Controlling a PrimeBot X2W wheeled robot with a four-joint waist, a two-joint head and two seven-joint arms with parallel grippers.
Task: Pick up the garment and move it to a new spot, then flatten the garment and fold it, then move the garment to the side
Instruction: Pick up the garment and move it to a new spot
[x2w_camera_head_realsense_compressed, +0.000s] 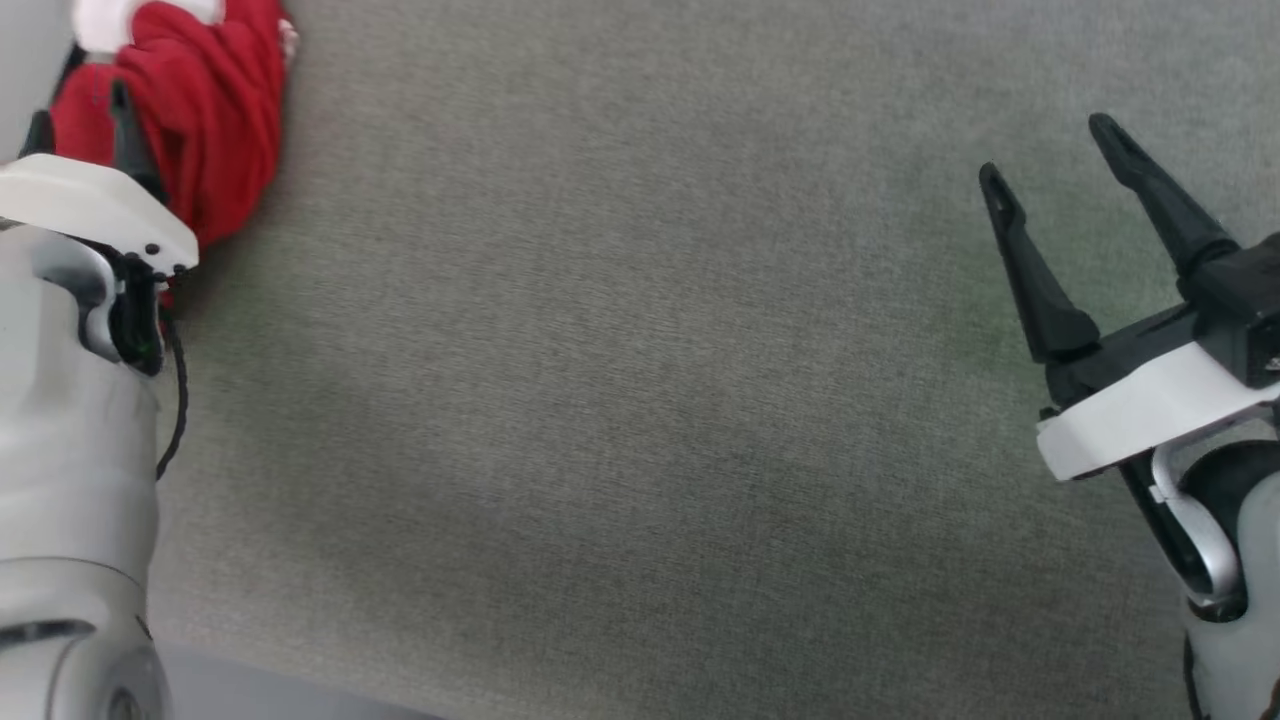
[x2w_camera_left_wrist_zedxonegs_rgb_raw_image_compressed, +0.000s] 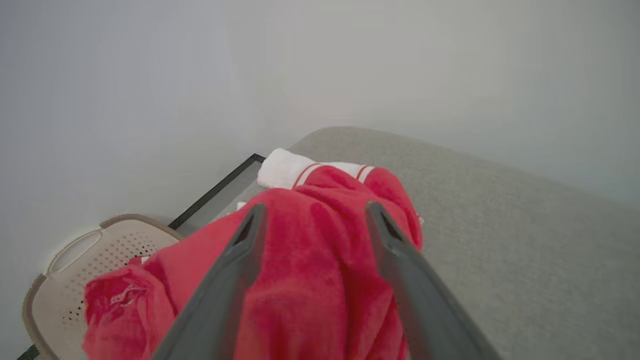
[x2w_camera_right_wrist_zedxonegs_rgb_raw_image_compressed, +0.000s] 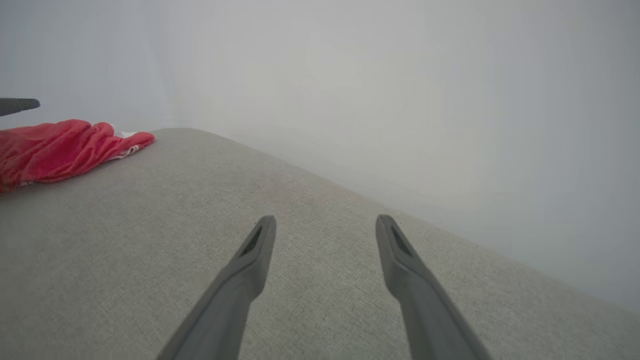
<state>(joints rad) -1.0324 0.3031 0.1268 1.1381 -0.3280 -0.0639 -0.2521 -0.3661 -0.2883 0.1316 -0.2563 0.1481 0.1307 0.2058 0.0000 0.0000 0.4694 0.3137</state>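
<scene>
The bunched red garment (x2w_camera_left_wrist_zedxonegs_rgb_raw_image_compressed: 320, 280) lies at the far left corner of a grey upholstered surface (x2w_camera_head_realsense_compressed: 640, 400), with the left gripper (x2w_camera_left_wrist_zedxonegs_rgb_raw_image_compressed: 316, 207) over it, fingers spread. The right gripper (x2w_camera_head_realsense_compressed: 1045, 148), fingers likewise apart, hovers well away. A perforated beige basket (x2w_camera_left_wrist_zedxonegs_rgb_raw_image_compressed: 65, 285) sits beside the corner, its contents unclear.

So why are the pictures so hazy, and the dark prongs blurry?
Head view: soft even light on the grey surface. Left wrist view: the left tool blurs close to the lens over the sharper garment. Right wrist view: pale wall, surface edge bowed by the wide lens.
</scene>
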